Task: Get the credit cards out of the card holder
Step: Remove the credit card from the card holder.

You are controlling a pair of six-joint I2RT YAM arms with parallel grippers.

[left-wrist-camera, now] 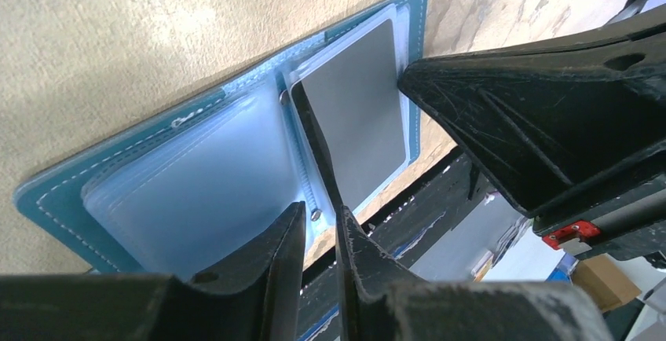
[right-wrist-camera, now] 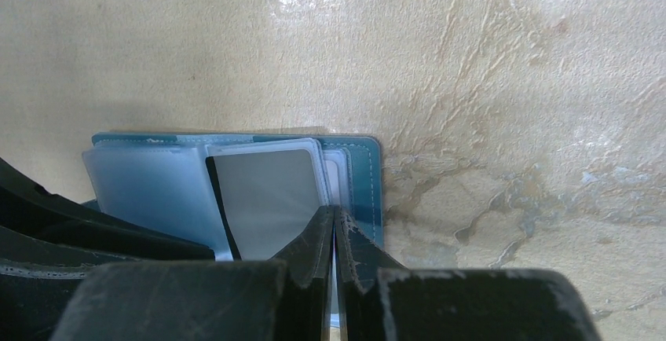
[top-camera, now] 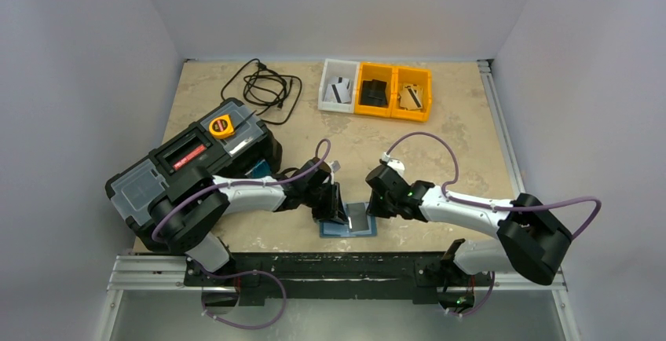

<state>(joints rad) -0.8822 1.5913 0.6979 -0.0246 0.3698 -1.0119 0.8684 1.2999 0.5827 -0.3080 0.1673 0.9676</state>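
Observation:
The card holder lies open flat near the table's front edge, teal border outside and clear pockets inside. A grey credit card with a black stripe along one edge lies on its right panel, partly out of a pocket. My left gripper hovers over the holder's spine, jaws a narrow gap apart, the card's striped edge ending at the right fingertip. My right gripper is shut, tips resting on the pocket edges of the right panel. Whether they pinch a pocket is unclear.
A large black toolbox with a yellow tape measure on it stands at the left. A black cable lies behind it. A white bin and two yellow bins holding cards stand at the back. The metal rail borders the table.

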